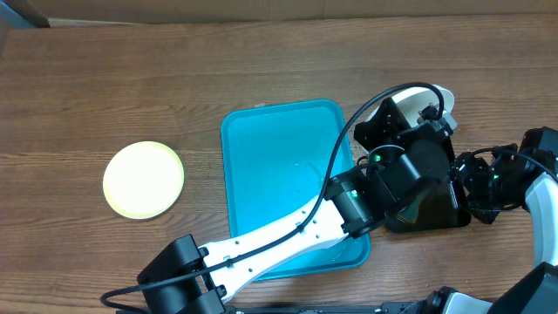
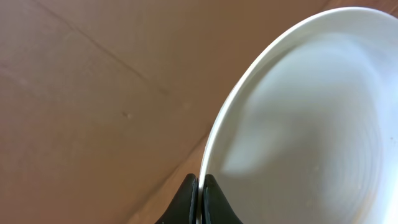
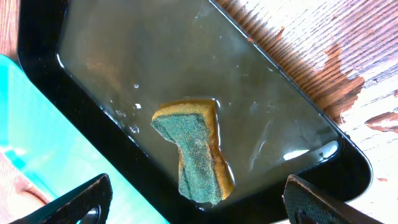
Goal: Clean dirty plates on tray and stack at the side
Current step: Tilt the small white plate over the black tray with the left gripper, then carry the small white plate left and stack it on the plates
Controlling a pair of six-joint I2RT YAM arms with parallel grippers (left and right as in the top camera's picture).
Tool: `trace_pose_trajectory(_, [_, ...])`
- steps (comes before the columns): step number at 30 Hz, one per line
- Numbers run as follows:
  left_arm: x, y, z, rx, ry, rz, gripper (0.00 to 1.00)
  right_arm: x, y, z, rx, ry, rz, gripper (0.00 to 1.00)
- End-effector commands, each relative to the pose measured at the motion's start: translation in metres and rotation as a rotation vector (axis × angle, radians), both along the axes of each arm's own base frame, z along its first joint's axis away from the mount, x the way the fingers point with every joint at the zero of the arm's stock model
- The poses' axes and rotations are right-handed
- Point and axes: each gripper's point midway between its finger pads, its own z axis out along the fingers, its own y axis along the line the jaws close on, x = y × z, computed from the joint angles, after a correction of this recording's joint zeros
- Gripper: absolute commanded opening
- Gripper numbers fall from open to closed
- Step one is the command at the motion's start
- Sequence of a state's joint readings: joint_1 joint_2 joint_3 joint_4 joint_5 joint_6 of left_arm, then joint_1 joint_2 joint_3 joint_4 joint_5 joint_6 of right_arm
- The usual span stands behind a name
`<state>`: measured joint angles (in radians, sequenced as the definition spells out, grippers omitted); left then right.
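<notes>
Left fingers [image 2: 185, 204] pinch the white plate [image 2: 298, 124] by its thin rim; it could slip. Right fingers [image 3: 74, 202] spread wide over the sponge [image 3: 193, 149].

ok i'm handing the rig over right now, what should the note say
Left gripper shut on the rim of a white plate, held near the black tray.
Right gripper open above the sponge in the wet black tray.
Done: yellow-green plate set on the table left of the turquoise tray, which holds no plates.
Left: probably scrub the held plate, stack it there; third plate not in view.
</notes>
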<state>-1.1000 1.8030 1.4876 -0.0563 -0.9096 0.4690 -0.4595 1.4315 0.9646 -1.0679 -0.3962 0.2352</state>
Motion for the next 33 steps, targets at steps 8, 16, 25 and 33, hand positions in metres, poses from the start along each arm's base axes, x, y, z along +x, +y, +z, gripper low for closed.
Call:
trace_pose_trajectory(8, [-0.005,0.002,0.003,-0.003,-0.011,0.046,0.04,-0.001,0.000,0.001,0.003,-0.006,-0.001,0.90])
trace_pose_trajectory(16, [-0.005,0.006,0.005,-0.068,-0.013,0.084,0.04,-0.002,0.000,0.001,0.004,-0.004,-0.001,0.90])
trace_pose_trajectory(25, [-0.003,0.036,0.006,-0.132,-0.012,0.225,0.04,-0.002,0.001,0.001,0.005,-0.001,-0.001,0.90])
trace_pose_trajectory(33, [-0.010,0.169,-0.036,-0.413,0.372,0.560,0.04,-0.002,0.001,0.001,0.005,-0.001,-0.001,0.90])
